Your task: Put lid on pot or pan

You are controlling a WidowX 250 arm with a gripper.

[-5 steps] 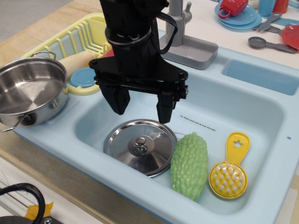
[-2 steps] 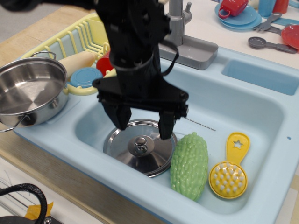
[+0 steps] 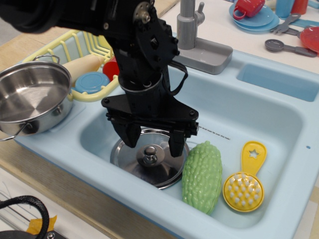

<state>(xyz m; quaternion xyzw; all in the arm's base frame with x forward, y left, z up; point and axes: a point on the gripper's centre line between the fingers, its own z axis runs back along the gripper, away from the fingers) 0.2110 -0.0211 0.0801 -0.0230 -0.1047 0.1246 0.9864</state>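
The black two-fingered claw [image 3: 153, 143] hangs low in the pale blue plastic sink [image 3: 279, 124], spread wide, with one finger on each side of the small round knob of the shiny domed stainless-steel lid [image 3: 149, 160]. It holds nothing; whether the fingertips touch the lid's surface cannot be told. The straddle suggests a pinch on the knob, the only raised grip the lid offers.

The lid lies flat on the sink floor at the near left. Just beside it to the right lies a green bumpy plastic gourd [image 3: 202, 176], and right of that a yellow plastic brush with a star cut-out in its handle [image 3: 244, 184].

The shallow shiny stainless-steel pot with wire loop handles [image 3: 31, 98] sits open and upright on the sink's left ledge, well apart from the lid. Behind it stands a yellow plastic dish rack [image 3: 79, 42].

A line of small dark print runs along the far sink wall; it is too small to read. No brand marks are visible.
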